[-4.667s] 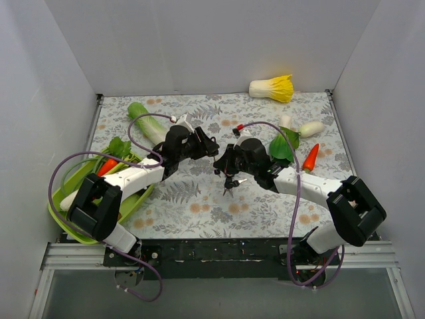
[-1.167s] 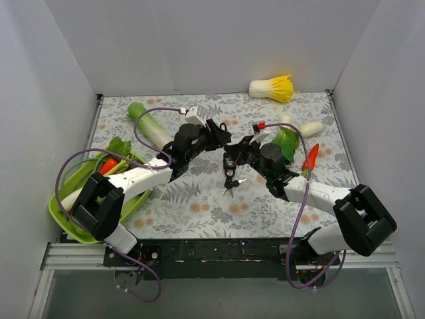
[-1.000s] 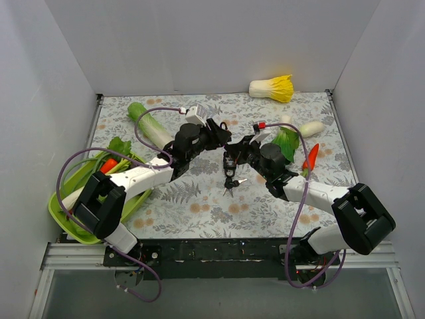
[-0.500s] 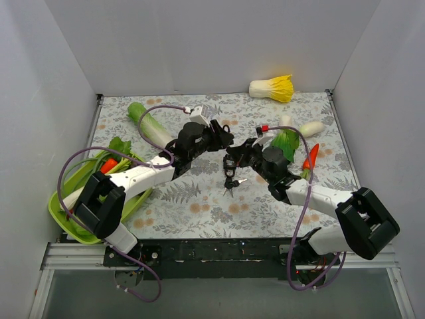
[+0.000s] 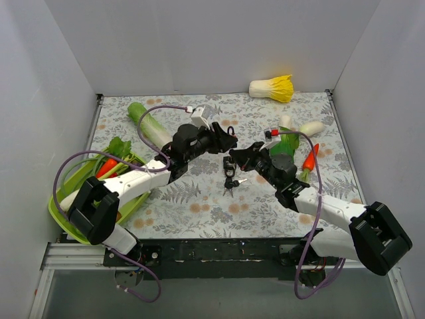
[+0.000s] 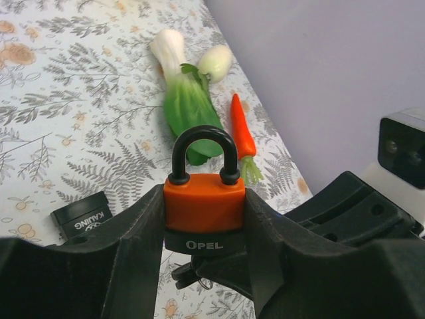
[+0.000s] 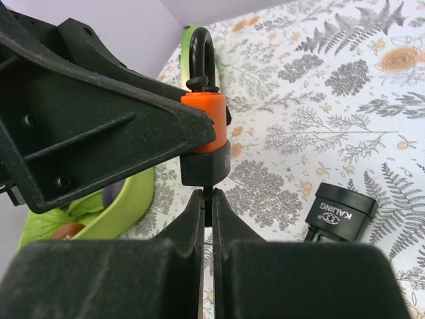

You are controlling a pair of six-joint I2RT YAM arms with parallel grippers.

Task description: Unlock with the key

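Between the fingers of the left gripper the orange padlock is clamped by its body. Its black shackle stands clear above the fingers and its dark base faces down toward the other arm. A few seconds ago the two grippers were already close together. Now the right gripper is still close, and its tips sit directly under that base. It is pinched tight on the key, whose thin blade runs from between its fingers straight up into the bottom of the lock. In the last second the right forearm has swung outward while the fingertips have stayed at the keyway. This suggests the key is seated and the wrist is setting up for, or beginning, a twist, though the frames do not show whether it has turned at all. Both legs of the shackle are still sunk in the body, so the lock looks unopened. The spare keys lie on the table well below the right fingertips, and a small black block lies on the table beyond them, untouched.
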